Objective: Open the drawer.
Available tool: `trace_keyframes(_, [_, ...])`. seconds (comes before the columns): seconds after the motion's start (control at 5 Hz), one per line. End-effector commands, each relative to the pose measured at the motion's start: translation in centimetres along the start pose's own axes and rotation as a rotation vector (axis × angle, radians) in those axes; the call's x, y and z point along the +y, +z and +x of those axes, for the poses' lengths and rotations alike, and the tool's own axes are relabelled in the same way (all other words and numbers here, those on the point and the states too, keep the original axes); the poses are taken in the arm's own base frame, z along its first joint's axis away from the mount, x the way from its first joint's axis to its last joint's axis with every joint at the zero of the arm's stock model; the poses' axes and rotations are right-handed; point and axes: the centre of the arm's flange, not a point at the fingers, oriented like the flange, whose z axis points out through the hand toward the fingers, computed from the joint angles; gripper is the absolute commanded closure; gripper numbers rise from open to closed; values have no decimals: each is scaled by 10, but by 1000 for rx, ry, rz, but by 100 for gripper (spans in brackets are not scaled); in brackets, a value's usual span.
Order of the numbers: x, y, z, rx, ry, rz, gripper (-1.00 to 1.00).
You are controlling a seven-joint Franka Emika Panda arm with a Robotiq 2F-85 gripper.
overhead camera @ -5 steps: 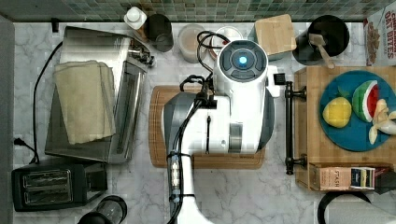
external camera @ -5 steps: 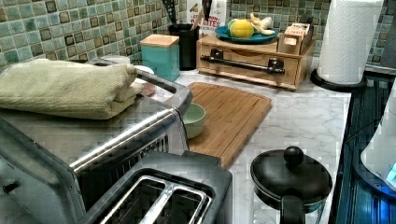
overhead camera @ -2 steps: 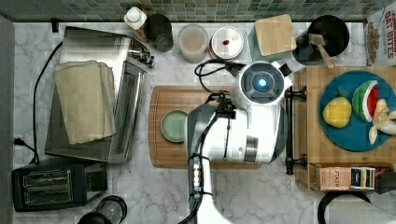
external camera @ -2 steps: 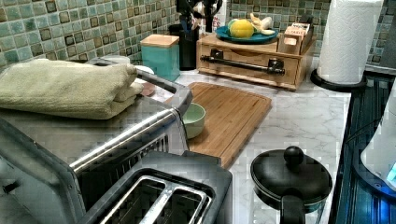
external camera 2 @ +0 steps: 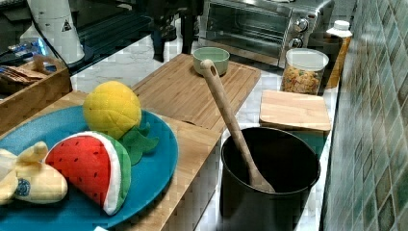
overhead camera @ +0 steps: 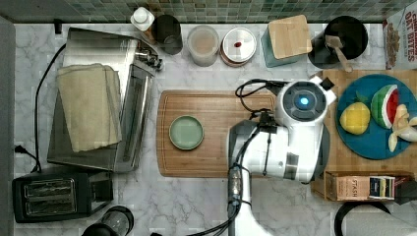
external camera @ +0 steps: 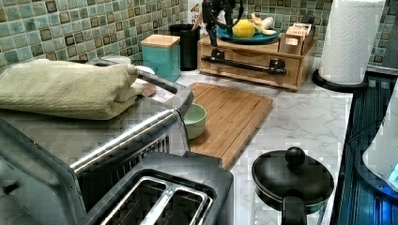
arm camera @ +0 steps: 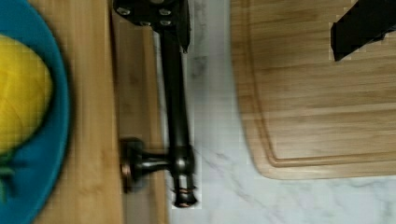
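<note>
The drawer (external camera: pixel 248 57) is the light-wood front of a low box at the back of the left view, with a long black bar handle (external camera: pixel 244 67) on two posts. It sits flush with its box. My gripper (external camera: pixel 218 16) hangs just above the handle's end at the left view's left. In the wrist view the gripper (arm camera: pixel 261 21) is open: one finger (arm camera: pixel 152 11) sits over the handle (arm camera: pixel 175 98) and drawer front (arm camera: pixel 135 84), the other (arm camera: pixel 362 25) over the cutting board. In the top view my arm (overhead camera: pixel 295 132) covers the handle.
A bamboo cutting board (overhead camera: pixel 216 132) with a green bowl (overhead camera: pixel 186 132) lies beside the drawer box. A blue plate (overhead camera: pixel 373 142) of toy fruit rests on the box. Toaster oven (overhead camera: pixel 98 113), toaster (overhead camera: pixel 59 196), teal canister (overhead camera: pixel 287 39), utensil pot (overhead camera: pixel 344 37) and paper towel roll (external camera: pixel 354 37) stand around.
My arm has swung toward the top view's right, uncovering the green bowl. The gripper has moved right and down in the left view, to above the drawer handle.
</note>
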Motion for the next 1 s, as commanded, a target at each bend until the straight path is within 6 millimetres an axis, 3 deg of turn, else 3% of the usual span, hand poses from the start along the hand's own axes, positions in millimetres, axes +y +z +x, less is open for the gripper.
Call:
trace_keyframes(0.2, [28, 9, -22, 111, -88, 2, -100])
trace_keyframes(0.6, [26, 49, -21, 93, -124, 19, -100])
trace_keyframes(1.0, [41, 95, -20, 86, -81, 25, -100])
